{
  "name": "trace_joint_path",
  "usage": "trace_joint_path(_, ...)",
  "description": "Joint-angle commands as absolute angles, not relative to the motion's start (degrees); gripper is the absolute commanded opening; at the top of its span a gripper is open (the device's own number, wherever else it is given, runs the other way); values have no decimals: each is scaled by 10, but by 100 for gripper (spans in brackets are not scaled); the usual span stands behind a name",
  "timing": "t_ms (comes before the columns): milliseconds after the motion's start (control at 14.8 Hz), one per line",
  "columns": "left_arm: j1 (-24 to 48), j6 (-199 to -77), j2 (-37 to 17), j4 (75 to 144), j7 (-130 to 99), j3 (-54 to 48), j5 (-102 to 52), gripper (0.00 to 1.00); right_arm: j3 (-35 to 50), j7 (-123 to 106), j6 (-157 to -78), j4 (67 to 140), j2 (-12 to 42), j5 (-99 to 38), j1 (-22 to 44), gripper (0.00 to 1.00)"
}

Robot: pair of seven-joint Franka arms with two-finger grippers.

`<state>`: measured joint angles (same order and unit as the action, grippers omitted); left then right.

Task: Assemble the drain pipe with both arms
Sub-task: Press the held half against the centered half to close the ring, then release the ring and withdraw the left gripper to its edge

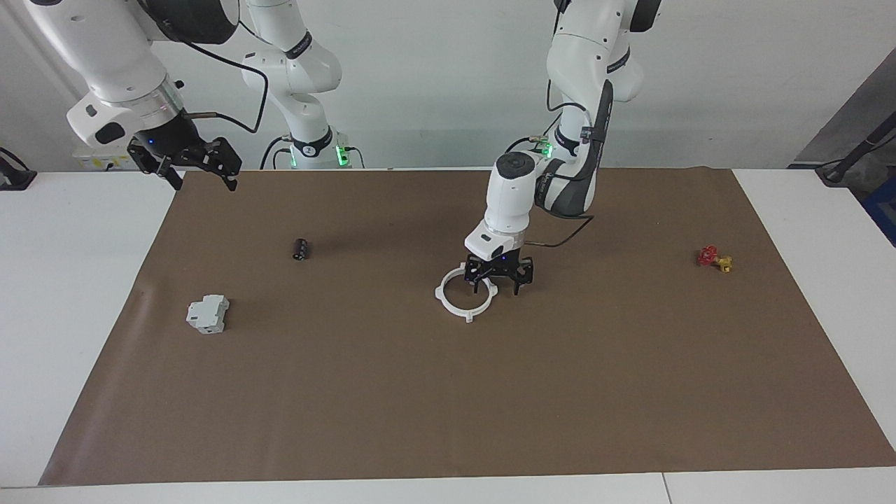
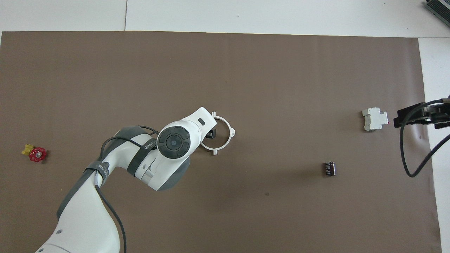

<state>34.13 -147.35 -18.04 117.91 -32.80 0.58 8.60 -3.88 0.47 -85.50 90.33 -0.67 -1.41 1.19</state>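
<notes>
One white drain pipe ring [image 1: 466, 297], left gripper [image 1: 498, 278] jaws apart over its rim, right gripper [image 1: 185, 162] jaws apart, raised.

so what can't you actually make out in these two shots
- Drain pipe ring: overhead view, the left arm's wrist hides its robot-side arc, so whether the halves are fully joined is unclear.
- Left gripper: overhead view shows only one black piece inside the ring; facing view leaves contact with the rim unclear.
- Right gripper: overhead view, cut off by the frame's edge.
- Small black cylinder: too small to identify.

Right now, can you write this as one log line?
left hand: open, straddling white ring rim | right hand: open, raised, waiting | ring: closed, on mat
</notes>
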Motion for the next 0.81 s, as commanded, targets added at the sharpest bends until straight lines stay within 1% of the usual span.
trace_joint_path(0, 323, -1397, -143, 1156, -329, 14, 96, 100, -42, -6, -852, 902, -11, -37, 11, 100)
trace_joint_path(270, 265, -1259, -49, 1138, -309, 14, 96, 100, -42, -6, -866, 904, -11, -20, 11, 100)
trace_joint_path(405, 224, -1197, -26, 1116, -240, 15, 96, 100, -41, -6, -873, 904, -11, 0, 13, 100)
trace_joint_path(472, 188, -1158, -19, 1096, -163, 15, 93, 100, -40, -6, -872, 904, -11, 3, 13, 100)
trace_joint_path(607, 115, -1076, -2, 1042, 2, 18, 40, 100, -40, -4, -872, 905, -12, 5, 13, 100)
trace_joint_path(742, 46, -1007, 3, 994, 117, 14, 17, 100, -40, -7, -872, 905, -12, 5, 12, 100)
